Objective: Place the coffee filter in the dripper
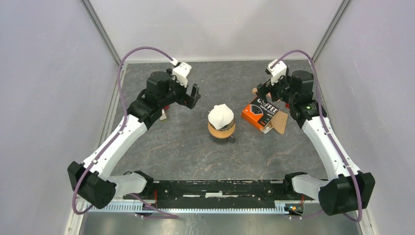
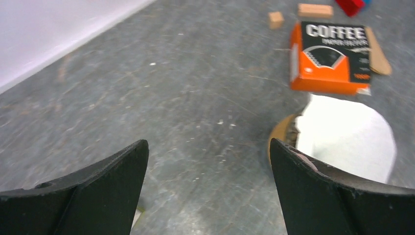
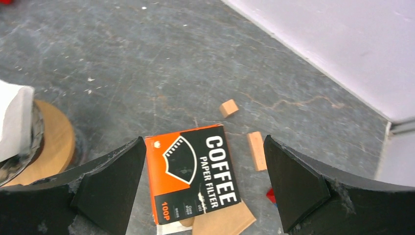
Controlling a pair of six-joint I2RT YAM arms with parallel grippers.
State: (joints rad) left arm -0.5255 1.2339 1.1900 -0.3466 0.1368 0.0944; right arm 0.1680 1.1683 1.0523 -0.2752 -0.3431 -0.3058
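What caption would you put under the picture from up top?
Left tool and right tool open, the white coffee filter resting on the dripper, orange COFFEE box beside it.

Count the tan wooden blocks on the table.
2: a small cube and a longer block, lying apart from each other beside the orange box. Others may be hidden from these views.

Both arms are stretched forward and kinked inward, pretty much mirror images. The left arm (image 1: 117,142) runs up the left side, the right arm (image 1: 325,142) up the right. The left gripper (image 1: 195,96) (image 2: 208,147) faces the middle, jaws spread wide and empty. The right gripper (image 1: 266,96) (image 3: 204,142) tilts down, also wide and empty.
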